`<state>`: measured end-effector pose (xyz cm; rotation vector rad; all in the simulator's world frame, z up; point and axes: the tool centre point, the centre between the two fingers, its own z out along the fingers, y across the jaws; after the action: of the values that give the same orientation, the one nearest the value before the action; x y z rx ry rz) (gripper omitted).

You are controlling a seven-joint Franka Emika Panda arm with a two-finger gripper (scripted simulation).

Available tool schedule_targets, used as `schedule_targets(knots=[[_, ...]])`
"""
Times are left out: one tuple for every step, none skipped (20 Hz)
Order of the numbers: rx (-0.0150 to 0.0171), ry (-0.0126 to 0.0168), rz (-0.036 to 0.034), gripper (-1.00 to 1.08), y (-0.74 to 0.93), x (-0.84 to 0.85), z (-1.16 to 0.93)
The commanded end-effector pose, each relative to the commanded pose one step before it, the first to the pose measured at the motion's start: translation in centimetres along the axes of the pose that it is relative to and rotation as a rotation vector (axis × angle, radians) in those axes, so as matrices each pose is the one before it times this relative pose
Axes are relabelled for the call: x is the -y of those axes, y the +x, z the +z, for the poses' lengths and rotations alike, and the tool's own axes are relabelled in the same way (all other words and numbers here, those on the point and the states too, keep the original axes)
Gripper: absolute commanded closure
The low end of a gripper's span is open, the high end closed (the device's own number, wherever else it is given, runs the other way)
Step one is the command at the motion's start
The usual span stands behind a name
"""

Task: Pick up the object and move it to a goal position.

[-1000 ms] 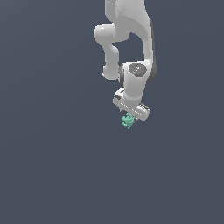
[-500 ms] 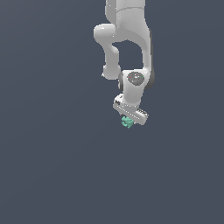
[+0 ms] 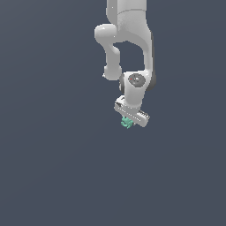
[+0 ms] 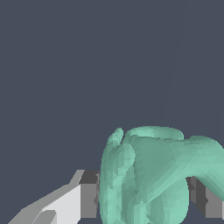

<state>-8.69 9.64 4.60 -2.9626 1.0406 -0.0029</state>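
The object (image 3: 126, 123) is a small teal-green lumpy cluster hanging just under the white gripper (image 3: 128, 122) in the exterior view. In the wrist view the object (image 4: 153, 175) fills the space between the two fingers (image 4: 83, 199), which press on it from both sides. The gripper is shut on the object. The white arm (image 3: 132, 53) comes down from the top of the exterior view, its wrist bent so the hand points downward. The fingertips themselves are hidden behind the object in the exterior view.
A plain dark grey-blue ground (image 3: 53, 167) lies all around the arm. No other objects, containers or edges appear in either view.
The gripper with the object in it has moved slightly toward the exterior view's left and a little lower; the wrist has tucked under the forearm.
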Motion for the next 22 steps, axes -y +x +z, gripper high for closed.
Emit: schedule_targets(knots=[[0.00123, -0.00214, 0.00105, 1.08, 0.002, -0.11, 0.127], [0.0, 0.0, 0.0, 1.08, 0.0, 0.0, 0.0], [0.0, 0.0, 0.0, 1.08, 0.0, 0.0, 0.0], [-0.0006, 0.00119, -0.00036, 1.08, 0.006, 0.053, -0.068], [0.0, 0.0, 0.0, 1.08, 0.005, 0.002, -0.028], [0.0, 0.0, 0.0, 1.08, 0.016, 0.007, -0.085], [0.0, 0.0, 0.0, 1.08, 0.027, 0.012, -0.142], [0.0, 0.0, 0.0, 1.08, 0.037, 0.017, -0.199], [0.0, 0.0, 0.0, 1.08, 0.048, 0.022, -0.256], [0.0, 0.0, 0.0, 1.08, 0.058, 0.026, -0.312], [0.0, 0.0, 0.0, 1.08, 0.069, 0.031, -0.367], [0.0, 0.0, 0.0, 1.08, 0.079, 0.036, -0.421], [0.0, 0.0, 0.0, 1.08, 0.09, 0.04, -0.475], [0.0, 0.0, 0.0, 1.08, 0.1, 0.045, -0.529], [0.0, 0.0, 0.0, 1.08, 0.11, 0.049, -0.581], [0.0, 0.0, 0.0, 1.08, 0.12, 0.054, -0.633], [0.0, 0.0, 0.0, 1.08, 0.13, 0.058, -0.684], [-0.00004, -0.00019, 0.00045, 1.08, 0.158, 0.048, -0.728], [0.0, 0.0, 0.0, 1.08, 0.15, 0.067, -0.784], [0.0, 0.0, 0.0, 1.08, 0.16, 0.071, -0.833], [0.0, 0.0, 0.0, 1.08, 0.17, 0.075, -0.882], [0.0, 0.0, 0.0, 1.08, 0.18, 0.08, -0.931]])
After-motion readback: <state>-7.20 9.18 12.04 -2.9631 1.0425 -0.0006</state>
